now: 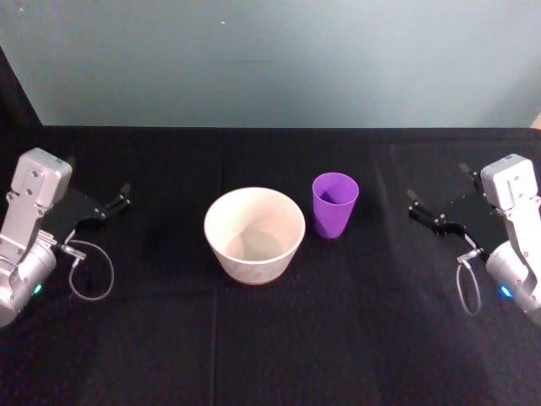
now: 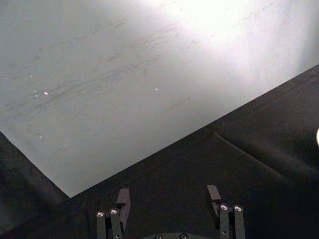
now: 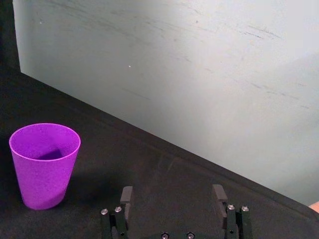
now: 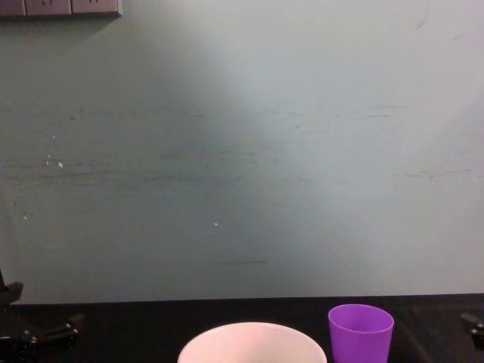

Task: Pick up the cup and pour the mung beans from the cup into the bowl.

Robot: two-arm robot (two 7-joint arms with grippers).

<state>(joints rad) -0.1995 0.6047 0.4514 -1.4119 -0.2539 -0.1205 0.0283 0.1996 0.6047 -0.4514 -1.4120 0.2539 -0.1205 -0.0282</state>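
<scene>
The left gripper [image 2: 168, 196] rests at the 9 o'clock edge of the bench [image 1: 270, 355], fingers spread and empty. The bowl [image 1: 254, 264] sits at centre, with the cup [image 1: 335, 205] upright just beside it at its 2 o'clock. The right gripper [image 3: 172, 193], fingers likewise apart, sits at 3 o'clock. It should probably approach level, clasp the cup mid-wall and avoid nudging it into the bowl.

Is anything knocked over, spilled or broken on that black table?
Nothing stands out. The cup stands upright beside the bowl, not touching it, and the black cloth around them shows no spill. The left gripper and right gripper sit open at the table's sides, away from both.
</scene>
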